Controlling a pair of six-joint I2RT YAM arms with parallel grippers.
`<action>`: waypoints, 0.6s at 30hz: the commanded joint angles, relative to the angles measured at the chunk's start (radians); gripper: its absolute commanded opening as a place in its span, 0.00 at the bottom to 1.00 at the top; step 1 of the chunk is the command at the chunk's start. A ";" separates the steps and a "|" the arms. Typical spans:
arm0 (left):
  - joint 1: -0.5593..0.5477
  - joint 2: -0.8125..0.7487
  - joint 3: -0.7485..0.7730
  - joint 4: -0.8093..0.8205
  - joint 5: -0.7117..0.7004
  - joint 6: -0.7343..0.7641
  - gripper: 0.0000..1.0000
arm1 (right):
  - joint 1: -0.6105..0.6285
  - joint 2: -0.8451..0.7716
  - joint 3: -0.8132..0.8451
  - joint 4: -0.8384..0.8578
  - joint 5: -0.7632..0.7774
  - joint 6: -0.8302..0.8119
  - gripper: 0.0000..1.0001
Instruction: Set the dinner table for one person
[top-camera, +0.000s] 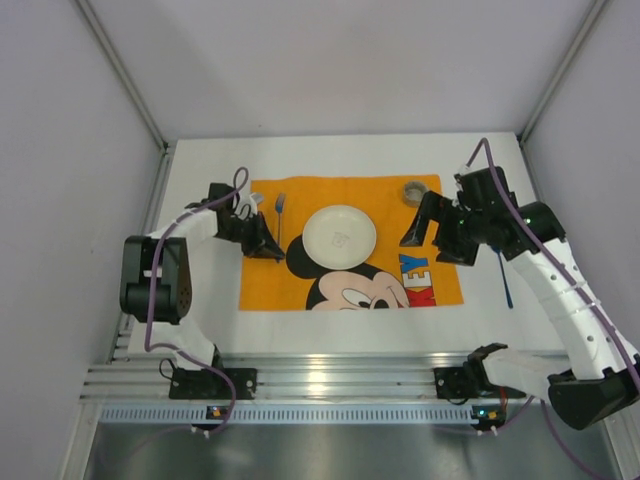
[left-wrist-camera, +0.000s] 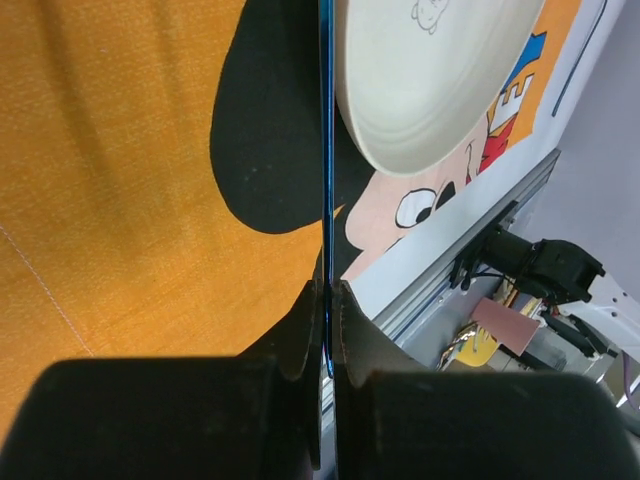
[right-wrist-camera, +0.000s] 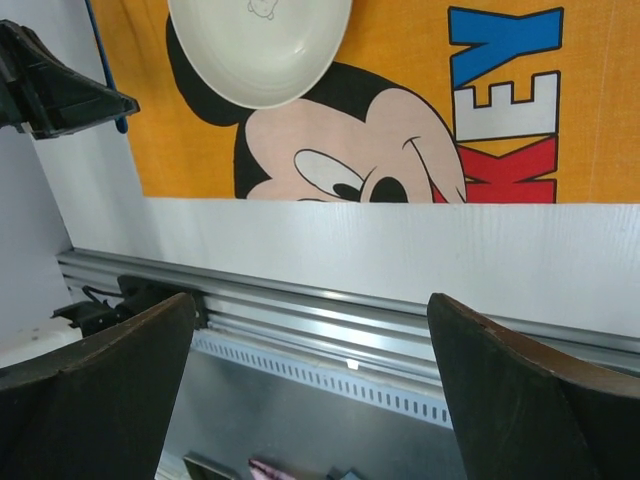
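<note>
The white dinner table (top-camera: 200, 300) carries an orange Mickey Mouse cloth (top-camera: 300, 285) with a white plate (top-camera: 340, 237) at its middle. My left gripper (top-camera: 275, 248) is shut on the thin blue handle of a silver-headed utensil (top-camera: 280, 210), just left of the plate. In the left wrist view the handle (left-wrist-camera: 326, 180) runs straight out from between the closed fingers (left-wrist-camera: 326, 292), past the plate's rim (left-wrist-camera: 430, 90). My right gripper (top-camera: 428, 243) is open and empty above the cloth's right part; its fingers (right-wrist-camera: 311, 300) stand wide apart.
A small round cup (top-camera: 412, 191) stands at the cloth's far right corner. Another blue-handled utensil (top-camera: 505, 275) lies on the bare table right of the cloth, partly under the right arm. The metal rail (top-camera: 330, 378) runs along the near edge.
</note>
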 joint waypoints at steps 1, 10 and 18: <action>0.003 0.041 0.007 0.002 0.014 0.032 0.00 | -0.013 -0.044 -0.001 0.006 0.009 -0.020 1.00; 0.004 0.064 -0.024 -0.043 -0.196 0.038 0.32 | -0.033 0.010 0.063 -0.063 0.087 -0.126 1.00; 0.004 0.021 0.016 -0.099 -0.328 0.058 0.99 | -0.087 0.063 0.071 -0.068 0.141 -0.178 1.00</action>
